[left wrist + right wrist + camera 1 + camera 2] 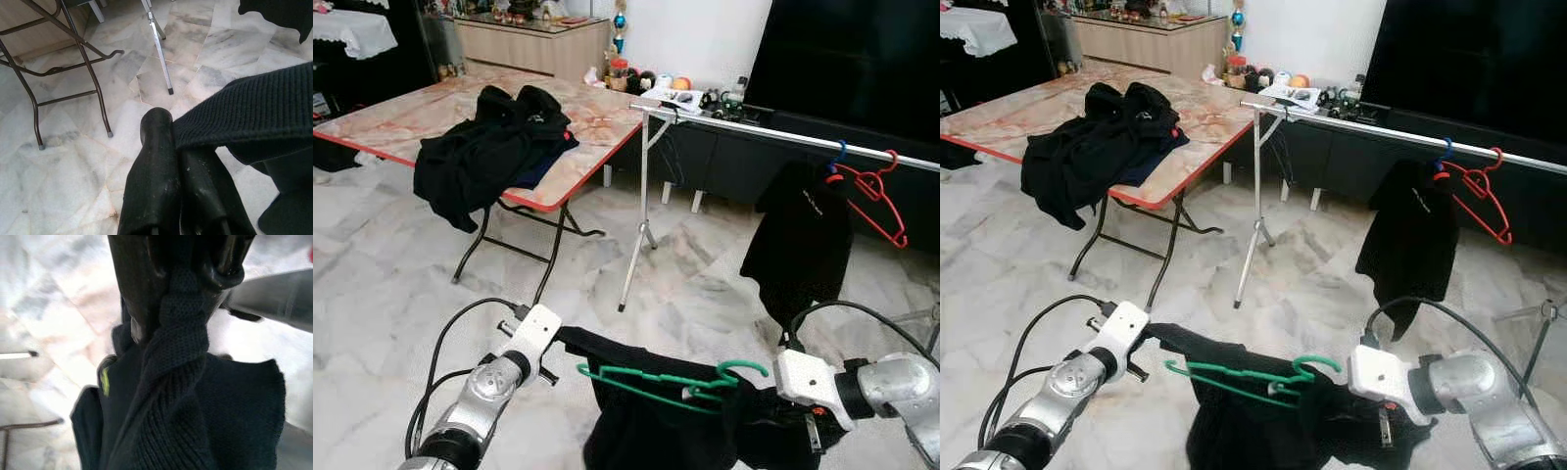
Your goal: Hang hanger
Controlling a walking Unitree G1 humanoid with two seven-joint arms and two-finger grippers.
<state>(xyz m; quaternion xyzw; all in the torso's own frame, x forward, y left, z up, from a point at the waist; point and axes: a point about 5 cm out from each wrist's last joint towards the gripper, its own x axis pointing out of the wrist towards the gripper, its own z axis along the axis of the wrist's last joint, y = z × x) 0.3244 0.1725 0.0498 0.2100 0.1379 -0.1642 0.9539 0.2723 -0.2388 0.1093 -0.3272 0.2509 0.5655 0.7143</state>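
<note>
Garment (646,431) on green hanger (666,380) is clamped by left gripper (178,147) and right gripper (181,284), well short of rail (773,132); hanging remains undone.

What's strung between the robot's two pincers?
A black garment with a green hanger in it spans from the left pincer to the right pincer, each shut on its edge; the eye views show it.

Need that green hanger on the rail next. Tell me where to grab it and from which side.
Grip the green hanger at the neck just below its hook, coming from above. The hook curls up clear of the black garment, while only one arm lies in cloth held by the left gripper and right gripper.
</note>
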